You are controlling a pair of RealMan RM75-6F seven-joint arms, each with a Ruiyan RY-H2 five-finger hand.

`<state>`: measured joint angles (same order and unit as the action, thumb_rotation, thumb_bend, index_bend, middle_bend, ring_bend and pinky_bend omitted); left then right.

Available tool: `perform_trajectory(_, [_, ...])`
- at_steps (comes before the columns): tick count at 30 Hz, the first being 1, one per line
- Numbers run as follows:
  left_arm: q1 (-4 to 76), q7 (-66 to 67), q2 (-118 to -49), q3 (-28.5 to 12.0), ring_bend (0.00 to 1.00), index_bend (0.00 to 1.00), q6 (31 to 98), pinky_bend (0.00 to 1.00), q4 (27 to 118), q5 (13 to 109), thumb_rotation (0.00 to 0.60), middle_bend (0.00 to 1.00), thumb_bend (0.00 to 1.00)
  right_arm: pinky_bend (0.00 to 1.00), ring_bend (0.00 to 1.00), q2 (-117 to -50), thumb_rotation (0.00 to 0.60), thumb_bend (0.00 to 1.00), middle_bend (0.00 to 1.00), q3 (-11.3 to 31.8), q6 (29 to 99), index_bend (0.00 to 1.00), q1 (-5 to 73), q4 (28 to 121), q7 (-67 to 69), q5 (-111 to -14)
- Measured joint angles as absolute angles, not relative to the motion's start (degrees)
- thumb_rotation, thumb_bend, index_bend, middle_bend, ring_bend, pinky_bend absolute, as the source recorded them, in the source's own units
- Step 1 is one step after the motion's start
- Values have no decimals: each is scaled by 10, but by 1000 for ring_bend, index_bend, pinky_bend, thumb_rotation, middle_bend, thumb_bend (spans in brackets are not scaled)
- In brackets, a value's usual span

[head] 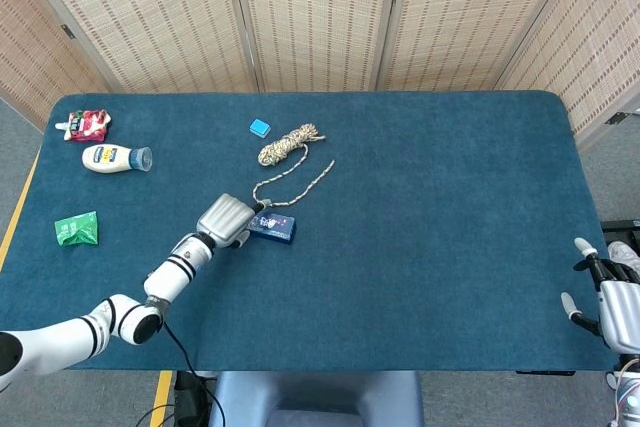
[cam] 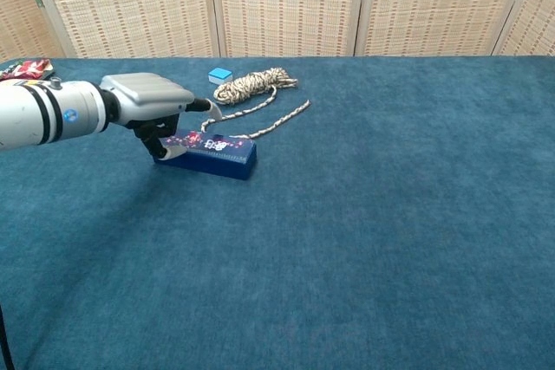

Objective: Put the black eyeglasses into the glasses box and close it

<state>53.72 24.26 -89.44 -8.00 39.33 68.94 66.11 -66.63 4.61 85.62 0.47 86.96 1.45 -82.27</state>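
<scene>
Glasses box (cam: 209,152) on the counter (cam: 364,214), lid looking down, left hand (cam: 147,101) resting at its near end, nothing clearly grasped. Eyeglasses out of sight, presumably inside. Rope (cam: 251,86) just beyond the hand, not blocking. Right hand (head: 607,297) far off, fingers spread, idle

Blue glasses box (cam: 212,153) shut, flat on table
</scene>
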Motion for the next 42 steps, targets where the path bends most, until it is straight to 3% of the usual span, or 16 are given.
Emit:
perform_trajectory(21, [548,206,-964,-69,972,396,388,955,580,658,600,1000,469,235,304,-666,600,331,371,45,862,111,-1,869,18,-821])
perform_trajectory(23, [546,203,-963,-68,972,365,392,955,580,662,600,1000,469,235,304,-666,600,331,371,45,862,111,-1,869,17,-821])
perform_trajectory(27, [541,203,-952,-69,952,163,400,946,596,661,600,1000,435,235,304,-663,600,331,372,47,862,111,0,872,14,-821])
perform_trajectory(31, [531,200,-930,-72,924,22,415,938,637,658,600,987,423,235,304,-661,600,331,372,49,863,116,2,876,11,-822])
perform_trajectory(35, [512,192,-901,-73,856,9,444,914,685,659,600,909,420,235,304,-659,600,331,372,50,862,117,4,879,8,-823])
perform_trajectory(39, [486,184,-870,-76,692,42,474,902,732,647,600,741,417,235,304,-658,600,331,372,51,861,117,5,879,9,-823])
perform_trajectory(42, [462,179,-848,-79,579,102,505,837,763,632,600,627,415,235,304,-655,600,331,371,50,860,117,6,878,12,-824])
